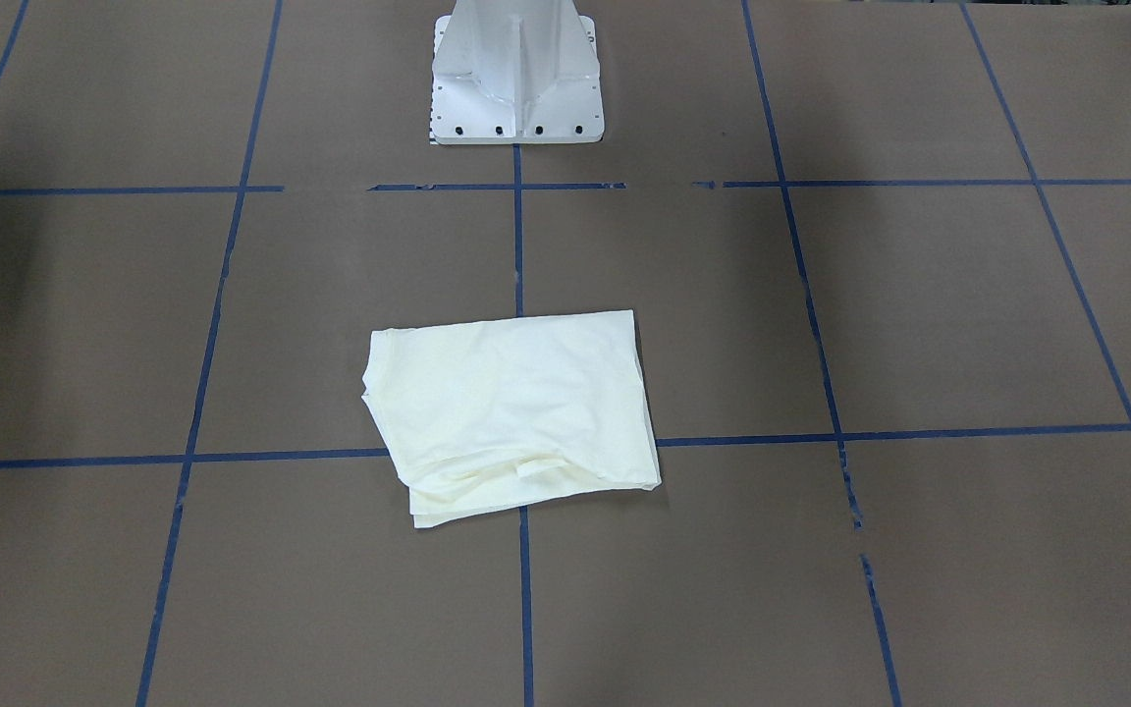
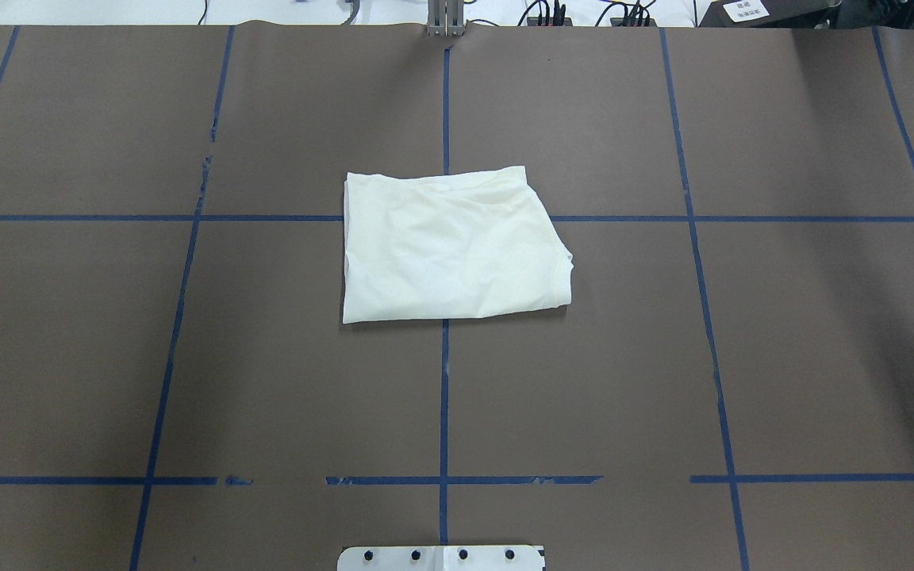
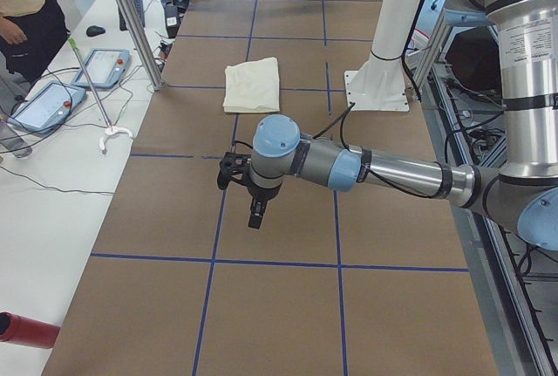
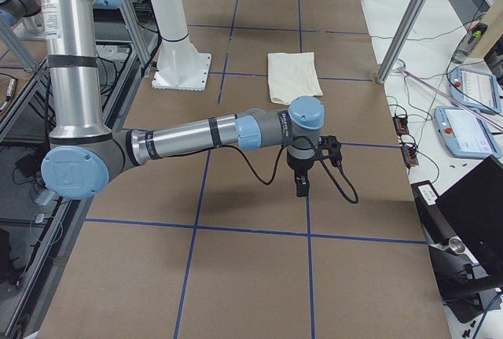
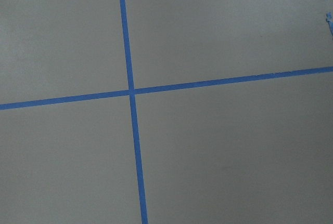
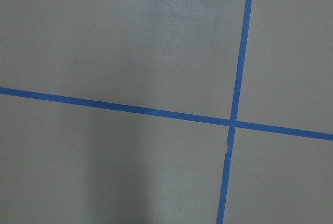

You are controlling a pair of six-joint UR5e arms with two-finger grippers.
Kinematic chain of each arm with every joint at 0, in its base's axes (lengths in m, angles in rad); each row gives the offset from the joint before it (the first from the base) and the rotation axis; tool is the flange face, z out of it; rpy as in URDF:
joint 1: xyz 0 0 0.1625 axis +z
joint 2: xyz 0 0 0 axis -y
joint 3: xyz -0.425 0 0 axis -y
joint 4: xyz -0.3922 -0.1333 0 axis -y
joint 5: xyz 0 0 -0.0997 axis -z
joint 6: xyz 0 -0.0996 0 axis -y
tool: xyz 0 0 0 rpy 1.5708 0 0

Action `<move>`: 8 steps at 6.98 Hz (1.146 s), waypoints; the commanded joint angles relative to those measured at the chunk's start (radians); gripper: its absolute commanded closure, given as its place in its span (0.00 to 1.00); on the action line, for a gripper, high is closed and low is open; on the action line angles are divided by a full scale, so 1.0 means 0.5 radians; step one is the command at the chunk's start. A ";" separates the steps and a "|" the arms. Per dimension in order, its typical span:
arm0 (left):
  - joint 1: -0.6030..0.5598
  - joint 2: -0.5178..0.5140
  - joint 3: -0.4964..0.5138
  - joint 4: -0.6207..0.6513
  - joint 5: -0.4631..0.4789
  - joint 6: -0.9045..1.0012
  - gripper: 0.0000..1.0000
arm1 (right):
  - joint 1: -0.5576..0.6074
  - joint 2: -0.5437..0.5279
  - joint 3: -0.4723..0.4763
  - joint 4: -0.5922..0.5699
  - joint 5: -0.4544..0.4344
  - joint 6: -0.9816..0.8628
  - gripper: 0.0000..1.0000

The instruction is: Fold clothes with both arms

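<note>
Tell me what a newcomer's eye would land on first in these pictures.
A cream shirt, folded into a rough rectangle, lies in the middle of the brown table, across a crossing of the blue tape lines. Neither arm is near it: the left arm and the right arm each reach in high over the table from their own sides. The white pedestal stands at the robot's edge.
</note>
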State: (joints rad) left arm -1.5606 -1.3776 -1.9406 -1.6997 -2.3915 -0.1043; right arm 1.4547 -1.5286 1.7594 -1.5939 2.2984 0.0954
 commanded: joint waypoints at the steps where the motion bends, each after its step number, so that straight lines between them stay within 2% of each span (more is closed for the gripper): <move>1: -0.002 0.003 -0.018 -0.003 0.000 0.000 0.00 | -0.001 -0.001 -0.015 0.012 -0.001 -0.001 0.00; 8: 0.004 -0.006 -0.012 -0.003 0.000 0.000 0.00 | -0.001 -0.050 -0.070 0.043 -0.001 -0.004 0.00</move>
State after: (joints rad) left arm -1.5594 -1.3778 -1.9467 -1.7014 -2.3914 -0.1043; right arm 1.4542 -1.5428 1.7270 -1.5723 2.2979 0.0948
